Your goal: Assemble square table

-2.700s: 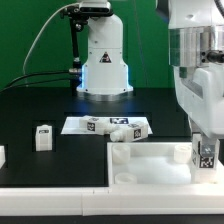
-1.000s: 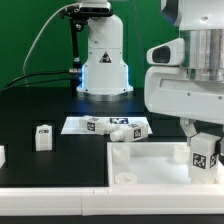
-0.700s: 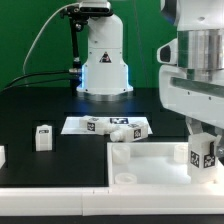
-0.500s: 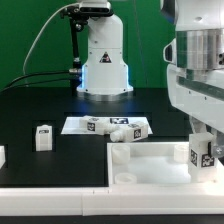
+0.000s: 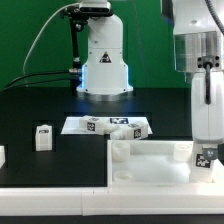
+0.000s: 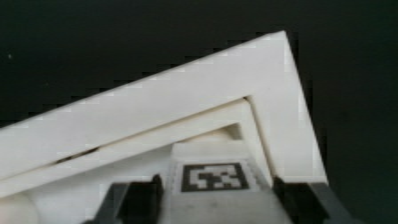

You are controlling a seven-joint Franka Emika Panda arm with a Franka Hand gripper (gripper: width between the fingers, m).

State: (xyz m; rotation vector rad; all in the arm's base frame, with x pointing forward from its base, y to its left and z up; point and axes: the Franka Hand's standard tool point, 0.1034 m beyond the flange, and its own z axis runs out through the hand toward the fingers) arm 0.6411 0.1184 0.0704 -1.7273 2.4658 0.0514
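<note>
The white square table top (image 5: 150, 162) lies flat at the front, toward the exterior view's right. My gripper (image 5: 205, 150) is shut on a white tagged leg (image 5: 205, 158), which stands upright on the top's near right corner. In the wrist view the leg (image 6: 217, 165) sits between my dark fingers (image 6: 128, 203), above a corner of the table top (image 6: 196, 100). A second leg (image 5: 42, 137) stands upright on the black surface to the left. A third leg (image 5: 131, 128) lies on its side across the marker board (image 5: 80, 124).
The robot's white base (image 5: 103, 65) stands at the back centre with a cable looping to its left. A long white rail (image 5: 60, 198) edges the front of the black surface. A small white piece (image 5: 2, 155) shows at the left edge.
My wrist has turned about its vertical axis over the top's right corner. The held leg turned with it, and only one of its tags now shows.
</note>
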